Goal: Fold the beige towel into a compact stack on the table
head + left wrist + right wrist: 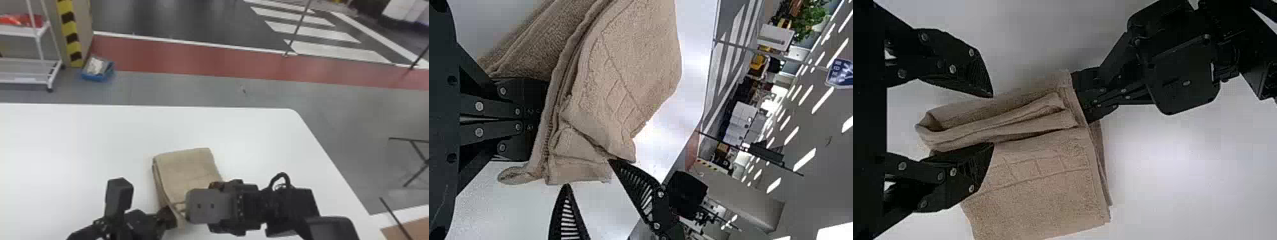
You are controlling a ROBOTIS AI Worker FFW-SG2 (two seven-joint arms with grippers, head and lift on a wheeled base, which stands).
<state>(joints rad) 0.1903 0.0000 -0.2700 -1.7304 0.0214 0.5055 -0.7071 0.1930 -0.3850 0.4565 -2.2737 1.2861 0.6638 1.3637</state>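
Note:
The beige towel (188, 169) lies folded in layers near the table's front, its near edge bunched between the two arms. At its near left corner is my left gripper (169, 217), and in the left wrist view the left gripper (536, 120) is shut on the towel (629, 75), its tips hidden behind the layers. Over the near right part of the towel is my right gripper (185, 207). In the right wrist view the right gripper (992, 119) stands open, one finger at either side of a raised fold of the towel (1038, 185).
The white table (79, 137) extends to the left and beyond the towel, with its right edge slanting past the right arm. On the floor behind are a white rack (48, 60) and a blue bin (97, 76).

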